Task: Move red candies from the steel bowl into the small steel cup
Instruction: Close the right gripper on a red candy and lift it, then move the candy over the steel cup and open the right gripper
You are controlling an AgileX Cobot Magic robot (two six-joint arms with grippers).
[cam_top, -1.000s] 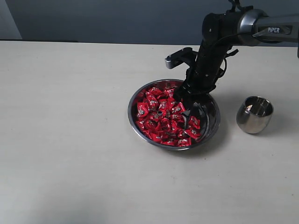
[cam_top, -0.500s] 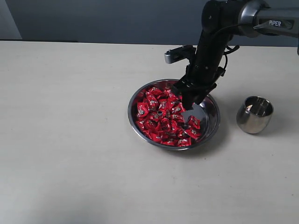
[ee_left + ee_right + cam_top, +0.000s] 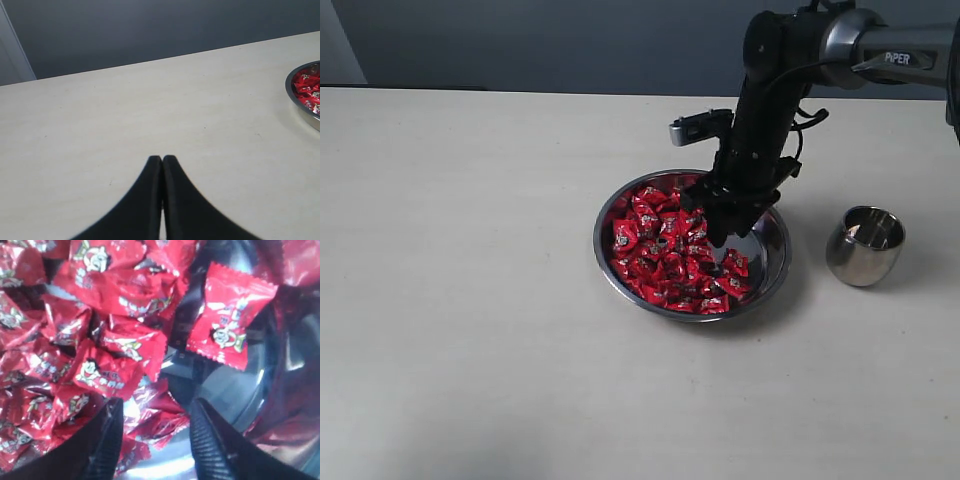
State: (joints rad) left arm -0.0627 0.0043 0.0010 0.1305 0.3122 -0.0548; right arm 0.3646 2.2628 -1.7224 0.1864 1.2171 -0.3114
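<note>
A: Since a second earlier, the right tool (image 3: pixel 725 222) had been shifted a little sideways just over the red candies (image 3: pixel 665 250). What was shown by the exterior view?

B: The steel bowl (image 3: pixel 772 250) was seen on the worktop (image 3: pixel 470 300), with the candies heaped in its left half and bare steel on the right. The small steel cup (image 3: pixel 865 245) stood upright, well apart to the right. Whether anything lay in it could not be told. How the jaws stood was hidden there.

A: And the left wrist view?

B: The left tool (image 3: pixel 161 167) was shown pressed together on nothing, over bare worktop, with the bowl's rim at the edge. That tool was not seen in the exterior view.

A: The right wrist view?

B: There the jaws were seen standing wide apart, with nothing clamped and crumpled wrappers below the gap. A lone candy (image 3: pixel 225 330) lay flat on bare steel. The candies were judged light, crinkly and slippery. A pinch across the padded middle was thought safer than one on the thin crimped ends.
</note>
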